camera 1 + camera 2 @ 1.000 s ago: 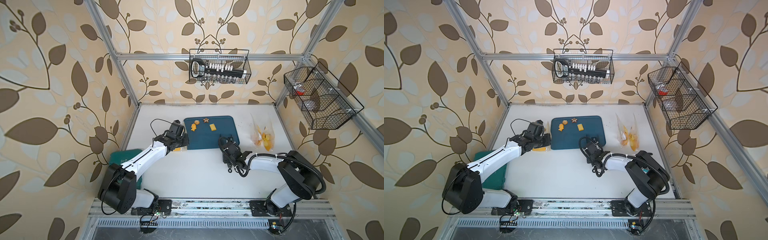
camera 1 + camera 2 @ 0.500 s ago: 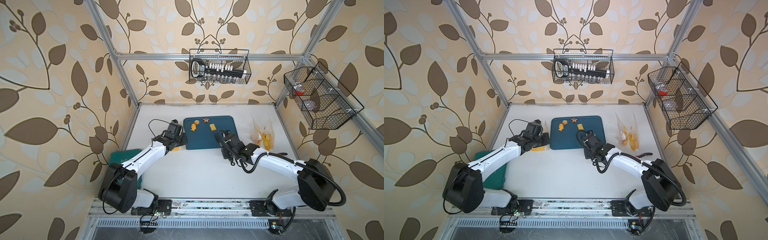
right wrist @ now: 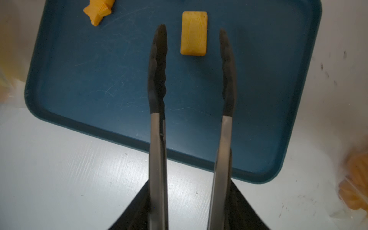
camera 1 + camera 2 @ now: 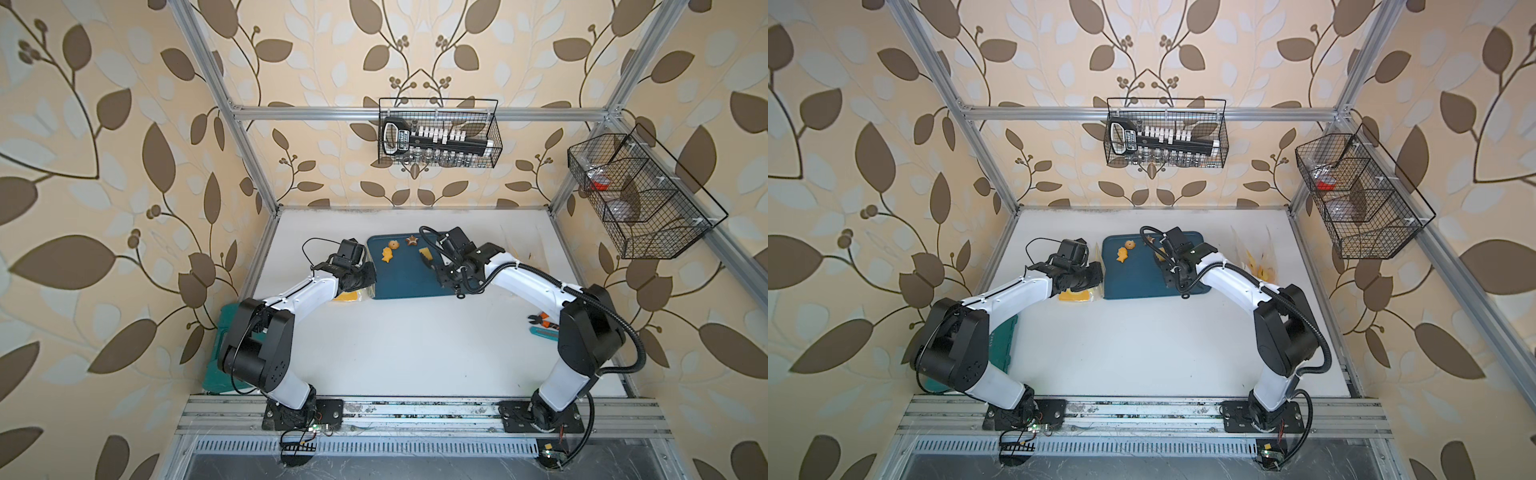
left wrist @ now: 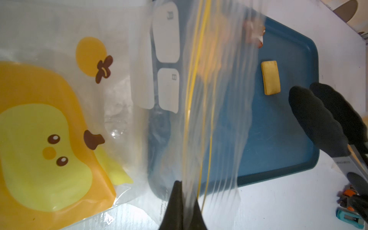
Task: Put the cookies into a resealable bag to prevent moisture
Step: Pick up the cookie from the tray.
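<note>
Now left end effector (image 5: 183,191) pinches clear bag (image 5: 123,89) edge, right end effector (image 3: 190,191) grips tongs (image 3: 157,129) w/ arms spread, tips either side of rect. cookie (image 3: 193,32) on blue tray (image 3: 89,79), upper centre of frame.

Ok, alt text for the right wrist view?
Open tongs, held in the right gripper, reach over a blue tray, with a yellow rectangular cookie showing between their black tips. Another orange cookie, partly cut off, lies near a tray corner.
</note>
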Tool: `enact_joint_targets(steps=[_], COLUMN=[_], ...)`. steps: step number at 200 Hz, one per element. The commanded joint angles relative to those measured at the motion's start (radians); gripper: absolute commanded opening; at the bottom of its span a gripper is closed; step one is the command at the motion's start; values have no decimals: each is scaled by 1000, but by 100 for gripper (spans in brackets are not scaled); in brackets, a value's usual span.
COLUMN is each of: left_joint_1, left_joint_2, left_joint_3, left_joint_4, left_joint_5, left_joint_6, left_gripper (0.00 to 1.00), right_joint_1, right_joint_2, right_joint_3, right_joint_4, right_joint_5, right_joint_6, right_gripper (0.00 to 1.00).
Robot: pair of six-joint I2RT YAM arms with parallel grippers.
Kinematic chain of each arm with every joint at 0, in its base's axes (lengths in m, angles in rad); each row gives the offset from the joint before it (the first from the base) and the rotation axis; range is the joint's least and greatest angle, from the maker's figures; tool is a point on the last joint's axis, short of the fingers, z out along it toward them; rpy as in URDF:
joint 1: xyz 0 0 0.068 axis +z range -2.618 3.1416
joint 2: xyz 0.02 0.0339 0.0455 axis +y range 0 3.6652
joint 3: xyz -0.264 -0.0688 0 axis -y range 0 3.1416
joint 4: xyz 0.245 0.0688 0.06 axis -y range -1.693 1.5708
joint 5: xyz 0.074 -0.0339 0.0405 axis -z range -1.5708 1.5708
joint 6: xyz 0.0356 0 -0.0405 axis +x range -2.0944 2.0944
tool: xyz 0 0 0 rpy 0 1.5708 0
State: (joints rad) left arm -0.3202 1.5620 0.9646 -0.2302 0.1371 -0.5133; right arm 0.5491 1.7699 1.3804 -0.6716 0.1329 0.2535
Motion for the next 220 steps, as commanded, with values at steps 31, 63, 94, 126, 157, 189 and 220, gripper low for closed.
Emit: enact_joint_targets(steps=[31,63,94,126,157,189,220], left_joint_1=[3,4,4,4,4,4,4], left_joint_2=[27,27,27,51,66,79,122], left_joint_3=[39,25,21,47,62,80,144], left_joint_4=[1,20,30,0,-15,-24,-81], left_joint_5=[61,83,96,95,97,86,74], left_joint_6=[-17,-13,-9,-8,-10,-11,-26], left_gripper=[0,0,0,0,0,0,0], right_joint_1=[-6,-15,-25,-34,-36,-36,-32], right_joint_2=[122,182,220,251,269,251,177], right_joint_3=[162,212,243,266,282,272,227], right_joint_4=[-92,-112,-120,-124,-134,-131,-109], right_joint_5=[-27,-10,-14,-40,-49,-44,-39], right_joint_6=[-25,-23,-26,-33,-40,-40,-54], right_gripper=[58,60,60,57,50,42,38])
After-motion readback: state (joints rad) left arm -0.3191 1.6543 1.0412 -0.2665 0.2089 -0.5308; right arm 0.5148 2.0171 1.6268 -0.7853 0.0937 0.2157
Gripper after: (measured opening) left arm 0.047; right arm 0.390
